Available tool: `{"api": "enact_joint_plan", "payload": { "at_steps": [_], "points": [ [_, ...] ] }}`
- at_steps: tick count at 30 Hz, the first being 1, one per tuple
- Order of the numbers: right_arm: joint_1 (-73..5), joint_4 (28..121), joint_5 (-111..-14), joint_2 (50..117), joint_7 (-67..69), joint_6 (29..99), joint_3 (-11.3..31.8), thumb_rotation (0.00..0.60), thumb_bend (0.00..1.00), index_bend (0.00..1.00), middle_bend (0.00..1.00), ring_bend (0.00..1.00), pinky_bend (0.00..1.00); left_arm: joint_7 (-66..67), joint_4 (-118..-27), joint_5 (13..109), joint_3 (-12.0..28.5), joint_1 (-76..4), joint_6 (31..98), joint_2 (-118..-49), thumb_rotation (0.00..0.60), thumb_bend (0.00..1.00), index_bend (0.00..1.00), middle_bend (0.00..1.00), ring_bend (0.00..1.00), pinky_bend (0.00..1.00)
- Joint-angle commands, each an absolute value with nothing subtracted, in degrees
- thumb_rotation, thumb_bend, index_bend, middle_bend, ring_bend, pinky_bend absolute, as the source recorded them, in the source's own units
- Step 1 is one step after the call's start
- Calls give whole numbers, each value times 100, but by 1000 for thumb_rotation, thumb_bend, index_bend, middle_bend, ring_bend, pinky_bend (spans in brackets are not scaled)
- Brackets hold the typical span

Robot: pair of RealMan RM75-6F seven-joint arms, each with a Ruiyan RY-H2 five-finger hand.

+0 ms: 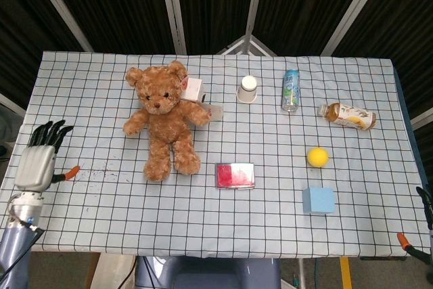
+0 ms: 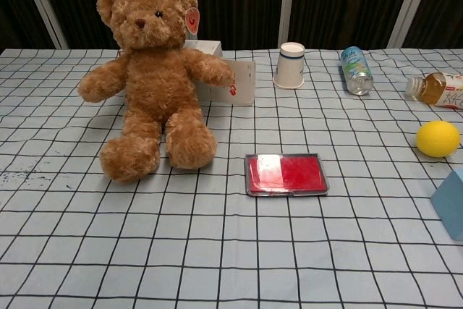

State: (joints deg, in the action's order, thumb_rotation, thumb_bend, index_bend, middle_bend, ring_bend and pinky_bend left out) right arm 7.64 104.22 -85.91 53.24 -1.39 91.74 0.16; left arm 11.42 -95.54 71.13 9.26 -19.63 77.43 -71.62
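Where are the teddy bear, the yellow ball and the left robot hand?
teddy bear (image 1: 163, 119): head view, on its chest.
yellow ball (image 1: 317, 157): head view, middle of the ball.
left robot hand (image 1: 38, 160): head view, back of the hand, over the table's left edge, fingers spread, holding nothing.

My left hand (image 1: 37, 160) hovers over the table's (image 1: 101, 214) left edge, well left of the teddy bear (image 1: 164, 118). A flat tin (image 1: 235, 175) lies right of the bear's feet, a cup (image 1: 248, 89) farther back.
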Motion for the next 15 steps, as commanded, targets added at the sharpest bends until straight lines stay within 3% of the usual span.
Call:
{"api": "enact_joint_plan", "payload": {
  "at_steps": [1, 8, 9, 11, 15],
  "points": [
    [759, 10422, -8583, 5319, -111, 9152, 12, 600, 217, 83, 61, 73, 0, 1420, -8957, 7010, 1361, -2475, 7600, -7801, 600, 282, 186, 131, 0, 0],
    [744, 10395, -8522, 5298, -36, 9092, 19, 600, 218, 83, 61, 73, 0, 2262, -7897, 6732, 1545, -3080, 7230, -8622, 600, 283, 201, 130, 0, 0],
    [510, 10166, -8331, 5311, 94, 8826, 201, 600, 218, 83, 61, 73, 0, 2381, -7809, 6679, 1560, -3137, 7195, -8700, 600, 283, 206, 131, 0, 0],
    [701, 10247, -8699, 5292, 157, 9057, -27, 600, 218, 83, 61, 73, 0, 2494, -7678, 6586, 1582, -3239, 7091, -8844, 600, 283, 211, 134, 0, 0],
    [759, 10310, -8665, 5311, 47, 9103, -56, 600, 218, 83, 61, 73, 0, 2608, -7422, 6546, 1567, -3389, 6974, -9083, 600, 283, 217, 141, 0, 0]
  ]
}}
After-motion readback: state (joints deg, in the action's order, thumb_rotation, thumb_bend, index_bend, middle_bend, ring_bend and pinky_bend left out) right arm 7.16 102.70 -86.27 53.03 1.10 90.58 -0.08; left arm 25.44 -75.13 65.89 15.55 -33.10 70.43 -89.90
